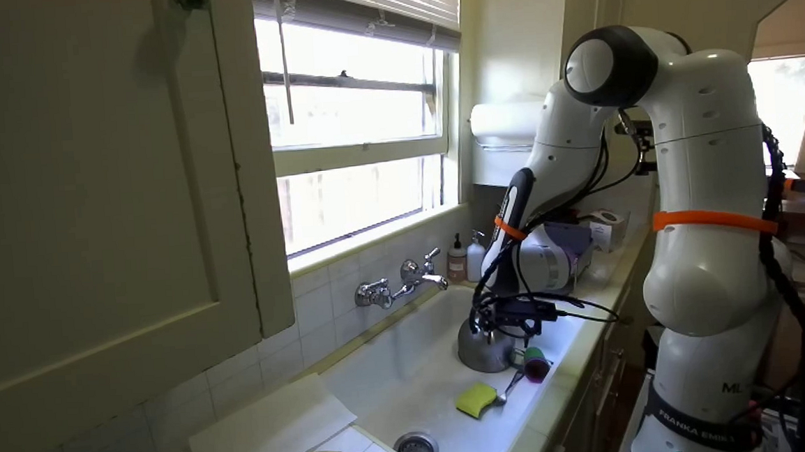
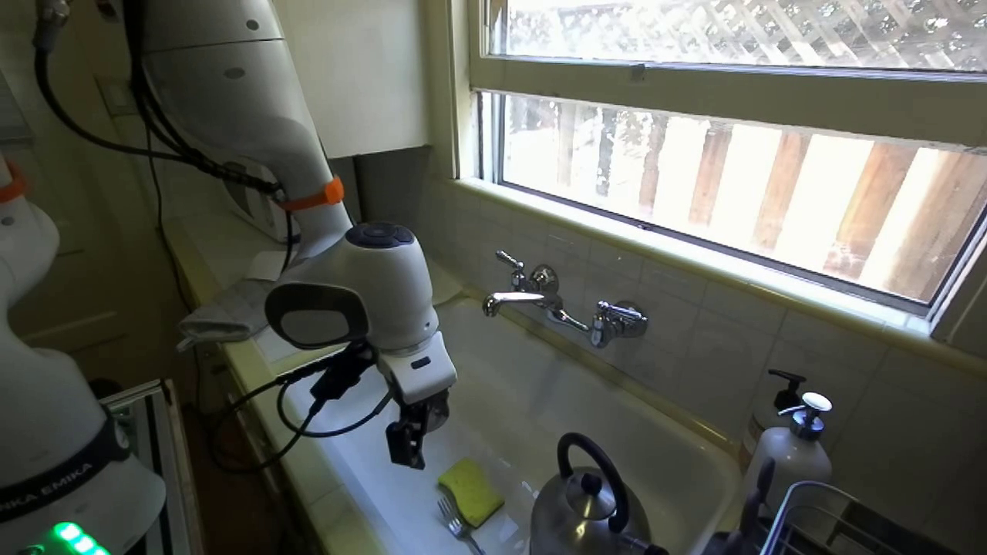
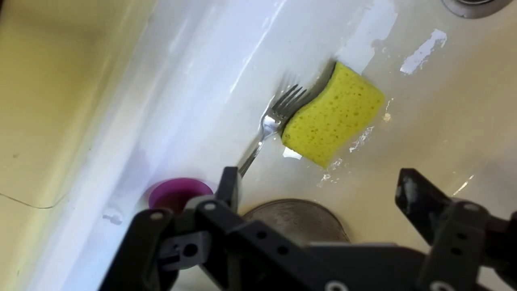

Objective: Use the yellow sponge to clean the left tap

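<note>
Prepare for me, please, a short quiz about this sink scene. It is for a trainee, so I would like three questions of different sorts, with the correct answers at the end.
1. True or false: the gripper holds the yellow sponge.
2. Choose one: how many handles does the chrome faucet have? A) one; B) two; C) three.
3. Short answer: which utensil lies beside the sponge in the sink?

Key:
1. False: the jaws stand open, and the sponge lies apart from them on the sink floor.
2. B: two handles show in both exterior views.
3. A fork.
</note>
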You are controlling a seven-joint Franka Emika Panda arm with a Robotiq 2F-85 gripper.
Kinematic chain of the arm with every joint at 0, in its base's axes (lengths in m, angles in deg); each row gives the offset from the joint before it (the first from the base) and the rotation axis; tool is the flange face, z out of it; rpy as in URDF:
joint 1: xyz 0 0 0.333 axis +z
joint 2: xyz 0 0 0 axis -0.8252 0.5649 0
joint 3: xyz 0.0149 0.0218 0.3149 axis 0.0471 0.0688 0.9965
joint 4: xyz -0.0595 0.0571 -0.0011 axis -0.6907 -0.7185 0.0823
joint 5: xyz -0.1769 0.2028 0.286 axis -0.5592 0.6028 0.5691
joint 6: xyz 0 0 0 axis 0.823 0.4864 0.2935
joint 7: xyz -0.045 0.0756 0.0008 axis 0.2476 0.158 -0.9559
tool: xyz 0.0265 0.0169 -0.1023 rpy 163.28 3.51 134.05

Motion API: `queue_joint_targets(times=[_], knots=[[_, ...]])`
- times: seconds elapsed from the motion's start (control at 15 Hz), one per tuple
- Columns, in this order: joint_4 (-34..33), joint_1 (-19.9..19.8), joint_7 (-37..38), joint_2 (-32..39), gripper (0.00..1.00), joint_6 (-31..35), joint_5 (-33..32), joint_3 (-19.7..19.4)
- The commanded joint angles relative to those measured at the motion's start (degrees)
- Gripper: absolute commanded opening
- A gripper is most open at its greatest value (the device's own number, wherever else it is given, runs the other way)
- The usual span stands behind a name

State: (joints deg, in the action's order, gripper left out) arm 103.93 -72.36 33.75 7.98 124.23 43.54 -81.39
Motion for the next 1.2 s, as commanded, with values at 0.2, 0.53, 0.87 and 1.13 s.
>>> queue_joint_targets(times=[0.2,0.53,0.87,1.13], knots=[[-6.7,0.1,0.1,7.5,1.00,1.1,-0.5,-0.5],[-14.1,-1.4,-3.4,15.3,1.00,1.0,-1.7,1.6],[-18.4,-3.5,-7.8,22.4,1.00,3.4,-0.7,3.7],[-21.4,-3.2,-9.0,27.5,1.00,4.8,-1.4,3.0]])
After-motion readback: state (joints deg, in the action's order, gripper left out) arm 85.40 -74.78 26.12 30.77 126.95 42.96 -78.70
